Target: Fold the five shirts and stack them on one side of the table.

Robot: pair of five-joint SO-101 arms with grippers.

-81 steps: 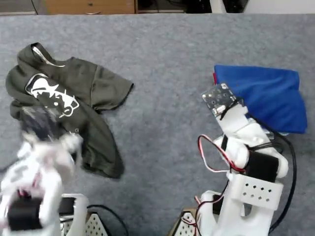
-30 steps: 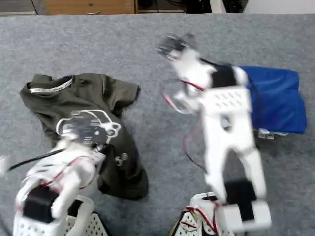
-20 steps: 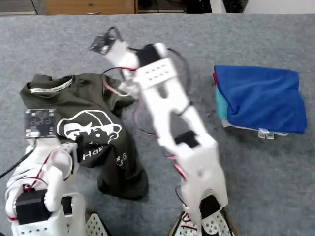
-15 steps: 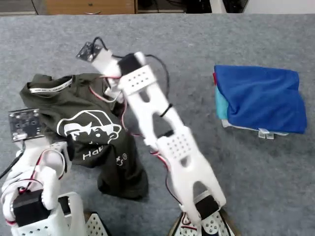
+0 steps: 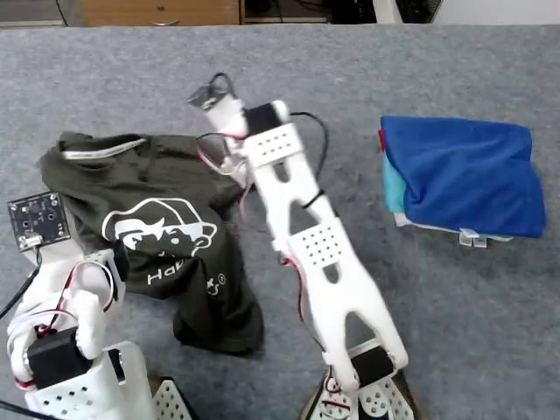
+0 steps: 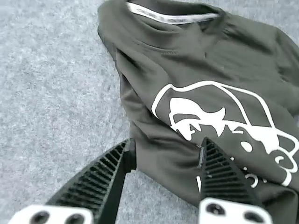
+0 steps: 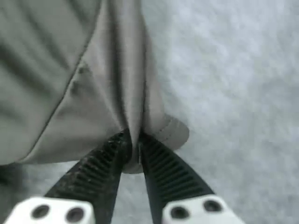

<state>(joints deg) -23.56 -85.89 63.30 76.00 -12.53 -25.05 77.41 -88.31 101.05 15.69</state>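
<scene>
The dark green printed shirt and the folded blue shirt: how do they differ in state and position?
The dark green printed cotton shirt lies crumpled and unfolded; the blue fabric shirt is folded into a rectangle. The green one lies alone; the blue one tops a stack. The right gripper has its jaws shut on the green shirt's edge; nothing holds the blue one. Both are on the grey table.

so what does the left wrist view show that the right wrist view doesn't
Only the left wrist view: the shirt's collar, its white print, and the open left fingers at the shirt's edge. Only the right wrist view: the right fingers shut on a fold of the shirt. Both: the dark shirt on the grey table.
</scene>
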